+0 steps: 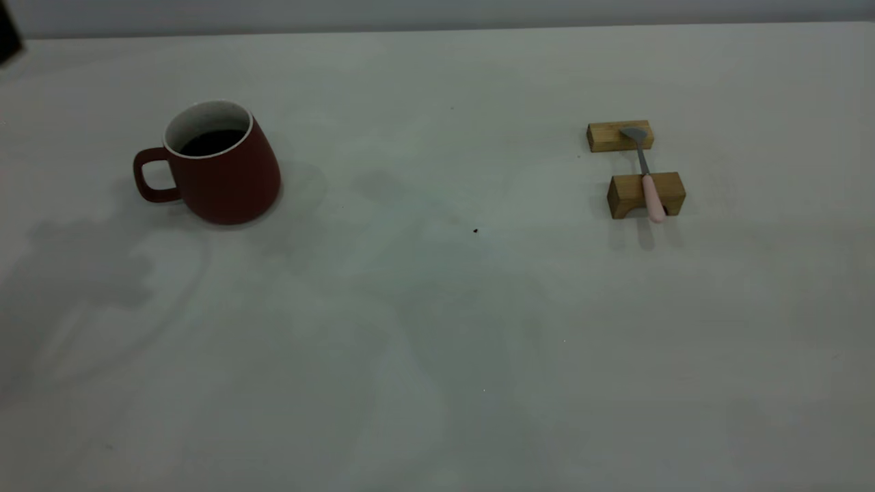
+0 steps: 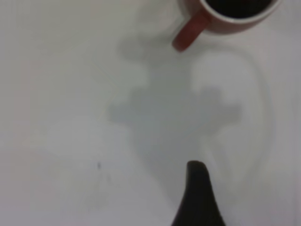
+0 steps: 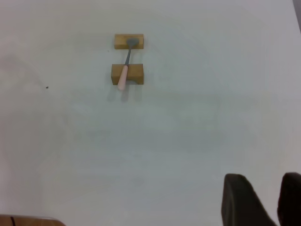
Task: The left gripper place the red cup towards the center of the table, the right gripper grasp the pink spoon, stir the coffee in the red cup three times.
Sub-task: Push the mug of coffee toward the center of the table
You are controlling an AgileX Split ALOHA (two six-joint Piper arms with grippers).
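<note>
The red cup [image 1: 222, 171] stands upright at the table's [image 1: 437, 355] left, handle pointing to the left edge, with dark coffee [image 1: 212, 141] inside. In the left wrist view the cup [image 2: 221, 23] lies ahead of my left gripper [image 2: 249, 193] with bare table between. That gripper is open: only one black finger [image 2: 197, 200] shows, with nothing beside it. The pink spoon [image 1: 650, 191] rests across two wooden blocks at the right. In the right wrist view the spoon [image 3: 123, 75] is far from my right gripper [image 3: 263, 188], which is open and holds nothing.
The far block [image 1: 612, 136] carries the spoon's bowl. The near block [image 1: 646, 195] carries its handle. A tiny dark speck [image 1: 475, 231] marks the table's middle. A black fragment [image 1: 8, 37] sits at the exterior view's top left corner.
</note>
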